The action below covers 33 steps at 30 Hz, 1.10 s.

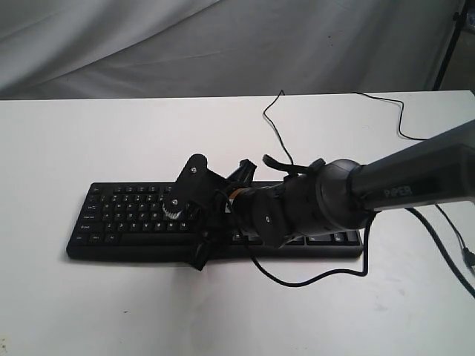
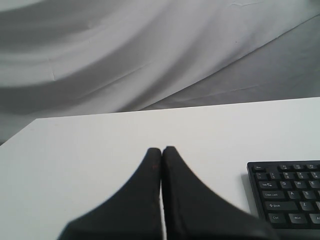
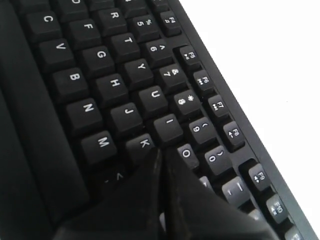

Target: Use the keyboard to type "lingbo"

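The black keyboard (image 1: pixel 119 215) lies across the middle of the white table (image 1: pixel 67 141), its number pad to the right. My right arm reaches in from the right and over it. The right gripper (image 1: pixel 202 246) is shut and holds nothing. In the right wrist view the right gripper (image 3: pixel 162 150) has its tips where the K key (image 3: pixel 142 143), the I key (image 3: pixel 168 123) and the O key (image 3: pixel 186 152) of the keyboard (image 3: pixel 100 75) meet; the keys under the fingers are hidden. The left gripper (image 2: pixel 161 149) is shut and empty above bare table, left of the keyboard's (image 2: pixel 290 195) end. It does not show in the exterior view.
The keyboard's thin black cable (image 1: pixel 273 122) runs back over the table. A second cable (image 1: pixel 401 122) trails at the back right, and a loop of cable (image 1: pixel 312 278) hangs in front of the keyboard. Grey cloth (image 1: pixel 223 44) hangs behind the table.
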### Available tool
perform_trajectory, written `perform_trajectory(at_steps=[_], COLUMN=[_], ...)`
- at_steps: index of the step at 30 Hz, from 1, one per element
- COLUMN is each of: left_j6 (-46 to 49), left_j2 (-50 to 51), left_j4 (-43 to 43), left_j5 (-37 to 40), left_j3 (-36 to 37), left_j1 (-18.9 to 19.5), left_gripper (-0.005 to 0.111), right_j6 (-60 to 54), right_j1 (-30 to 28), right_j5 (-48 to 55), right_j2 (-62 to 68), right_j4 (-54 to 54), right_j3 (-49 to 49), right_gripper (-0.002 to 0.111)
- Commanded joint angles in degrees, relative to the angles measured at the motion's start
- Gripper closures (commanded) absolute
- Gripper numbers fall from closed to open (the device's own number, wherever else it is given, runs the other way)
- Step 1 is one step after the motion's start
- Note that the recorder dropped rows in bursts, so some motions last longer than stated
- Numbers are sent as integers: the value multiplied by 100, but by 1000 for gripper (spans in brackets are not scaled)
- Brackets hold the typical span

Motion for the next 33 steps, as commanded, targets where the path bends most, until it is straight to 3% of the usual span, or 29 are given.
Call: perform_trajectory(at_steps=[1, 10, 18, 33], left_j6=[-16, -16, -16, -16], left_j2=[18, 18, 18, 18], left_j4=[-3, -3, -3, -3], left_j5=[-25, -25, -25, -25], left_j3=[29, 29, 29, 29], left_j1=[-22, -22, -22, -22], left_gripper=[106, 106, 106, 106], right_j6=[-12, -12, -12, -12], right_j1=[-51, -51, -28, -28], right_j5=[5, 5, 509, 113], right_j2=[18, -390, -238, 109], right_j4=[-47, -62, -187, -279], right_j3=[5, 1, -600, -600], right_gripper=[108, 108, 108, 108])
